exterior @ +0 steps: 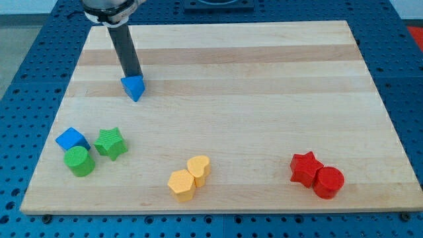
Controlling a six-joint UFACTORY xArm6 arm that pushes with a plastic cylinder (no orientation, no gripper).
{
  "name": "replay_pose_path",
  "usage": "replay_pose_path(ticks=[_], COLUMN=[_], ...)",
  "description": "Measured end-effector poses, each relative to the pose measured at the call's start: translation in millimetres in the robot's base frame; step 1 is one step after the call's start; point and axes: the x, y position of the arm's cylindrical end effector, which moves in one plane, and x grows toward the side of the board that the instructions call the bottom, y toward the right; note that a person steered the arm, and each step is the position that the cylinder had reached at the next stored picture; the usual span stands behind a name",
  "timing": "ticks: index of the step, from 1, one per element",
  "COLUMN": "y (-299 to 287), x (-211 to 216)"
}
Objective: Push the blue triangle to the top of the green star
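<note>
The blue triangle lies on the wooden board in the upper left part of the view. My tip touches the triangle's top edge, with the dark rod rising toward the view's top left. The green star sits at the lower left, well below the triangle and slightly left of it.
A blue cube and a green cylinder sit just left of the star. A yellow hexagon and a yellow heart lie at bottom centre. A red star and a red cylinder lie at bottom right. The wooden board ends close below them.
</note>
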Motion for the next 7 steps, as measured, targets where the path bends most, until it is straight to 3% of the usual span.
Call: replay_pose_path(ticks=[5, 7], y=[13, 4], x=[50, 106])
